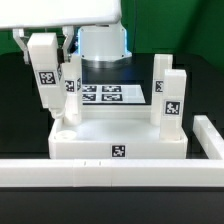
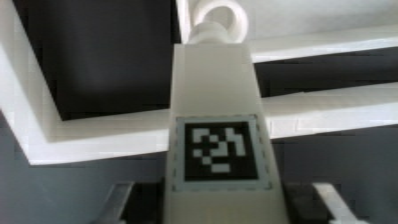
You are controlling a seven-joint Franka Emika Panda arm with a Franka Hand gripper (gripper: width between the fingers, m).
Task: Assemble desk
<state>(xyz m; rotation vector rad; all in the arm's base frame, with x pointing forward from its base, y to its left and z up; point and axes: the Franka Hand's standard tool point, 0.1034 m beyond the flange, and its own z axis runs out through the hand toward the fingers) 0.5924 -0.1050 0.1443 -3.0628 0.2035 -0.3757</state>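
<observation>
Resting on the dark bench (image 1: 20, 110), the rimmed tabletop (image 1: 115, 135) carries two upright legs (image 1: 167, 95) at the exterior view's right; the fingers (image 1: 47, 42) grip a third leg (image 2: 221, 130) over its left corner socket (image 2: 217, 20), with the marker board (image 1: 105, 94) behind and a long white bar (image 1: 100, 172) in front.

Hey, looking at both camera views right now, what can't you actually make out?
- Pincer, wrist view: its fingers are cut off by the picture's edge, so the grip on the leg is unclear.
- Pincer, exterior view: the held leg hides the fingertips.
- Marker board, exterior view: a far leg covers its left end.
- Far legs, exterior view: a nearer leg overlaps them.
</observation>
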